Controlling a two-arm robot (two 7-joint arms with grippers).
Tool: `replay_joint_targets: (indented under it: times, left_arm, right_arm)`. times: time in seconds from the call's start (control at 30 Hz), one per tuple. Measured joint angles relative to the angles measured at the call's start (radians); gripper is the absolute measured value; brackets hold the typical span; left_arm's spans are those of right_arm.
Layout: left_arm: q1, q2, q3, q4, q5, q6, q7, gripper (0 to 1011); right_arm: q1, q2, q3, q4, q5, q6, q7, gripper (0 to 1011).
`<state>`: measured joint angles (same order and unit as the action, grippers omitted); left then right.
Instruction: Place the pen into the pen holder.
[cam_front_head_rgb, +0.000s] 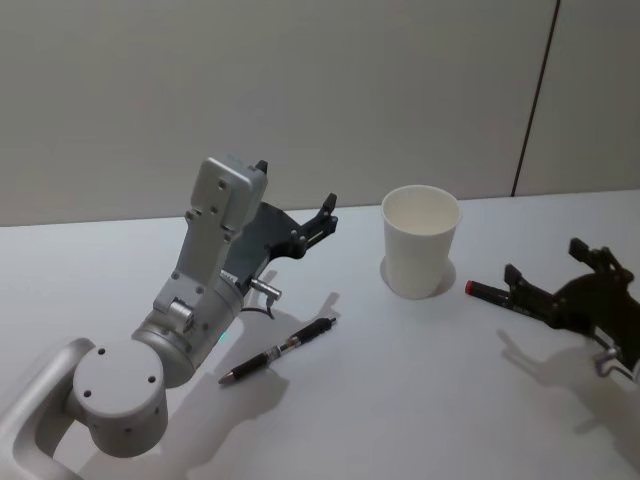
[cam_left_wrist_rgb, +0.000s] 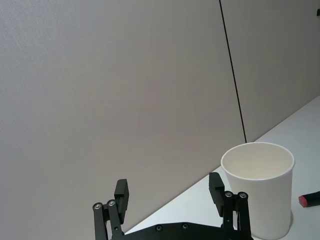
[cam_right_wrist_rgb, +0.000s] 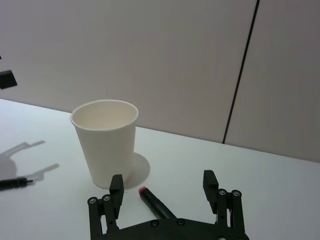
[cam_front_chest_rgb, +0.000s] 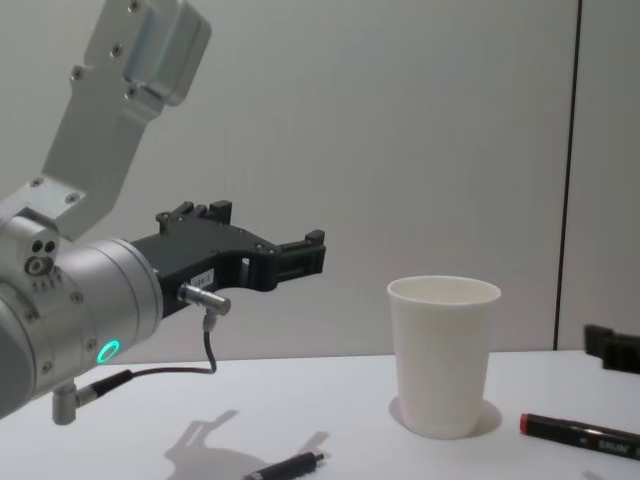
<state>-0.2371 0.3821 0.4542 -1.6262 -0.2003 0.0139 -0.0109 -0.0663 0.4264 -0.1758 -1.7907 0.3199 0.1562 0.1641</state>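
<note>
The black pen (cam_front_head_rgb: 280, 350) lies flat on the worktop (cam_front_head_rgb: 400, 410), to the left of the white paper cup (cam_front_head_rgb: 420, 245). Nothing holds it. The left gripper (cam_left_wrist_rgb: 169, 187) hangs up in the air, fingers apart. The right gripper (cam_right_wrist_rgb: 163, 180) sits low, fingers apart, over a red-tipped marker (cam_right_wrist_rgb: 150, 197) just beside the cup. The cup looks light and empty, so a bump could knock it over. A thin pen could roll away or slip from a pinch.

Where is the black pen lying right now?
In the head view, the black pen lies flat on the table, left of the cup, roughly beneath the raised left gripper.
</note>
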Motion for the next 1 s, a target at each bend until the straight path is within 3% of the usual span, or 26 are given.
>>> replay_joint_targets:
  times: [0.23,0.53,1.0]
  left_arm:
    - [0.000,0.000,0.000,0.000,0.000,0.000,0.000,1001]
    - [0.000,0.000,0.000,0.000,0.000,0.000,0.000,1001]
    - [0.000,0.000,0.000,0.000,0.000,0.000,0.000,1001]
  right_arm:
    - [-0.036,0.024,0.013,-0.026,-0.015,0.027,-0.047,1003]
    - [-0.043,0.033,0.019,-0.032,-0.054,0.062,-0.084,1003]
    - [0.022,0.001,0.005,0.023,-0.137,0.118,-0.084,1003]
